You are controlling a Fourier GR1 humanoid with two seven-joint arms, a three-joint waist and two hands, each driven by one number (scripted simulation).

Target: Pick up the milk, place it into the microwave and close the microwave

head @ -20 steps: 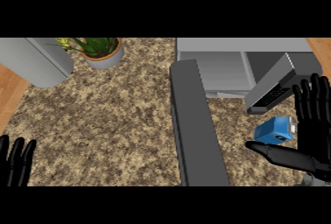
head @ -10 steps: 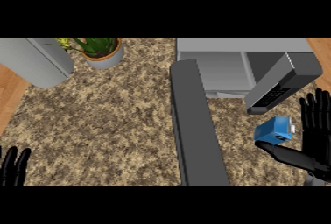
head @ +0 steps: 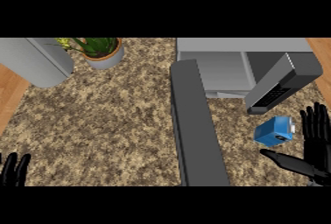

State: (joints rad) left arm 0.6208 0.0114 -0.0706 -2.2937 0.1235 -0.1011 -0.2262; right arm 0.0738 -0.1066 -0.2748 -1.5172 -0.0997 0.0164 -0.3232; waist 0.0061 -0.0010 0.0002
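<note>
Noting one blue milk carton (head: 274, 131) lying just beside one open-fingered right hand (head: 315, 146), one open microwave (head: 245, 70), left hand (head: 14, 168) resting open-fingered lower left.

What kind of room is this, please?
Most likely a kitchen: a speckled stone counter holds a microwave with its door swung open, a blue milk carton, and a potted plant.

milk (head: 274, 132) before microwave (head: 242, 70), plant (head: 99, 51) far left
</note>
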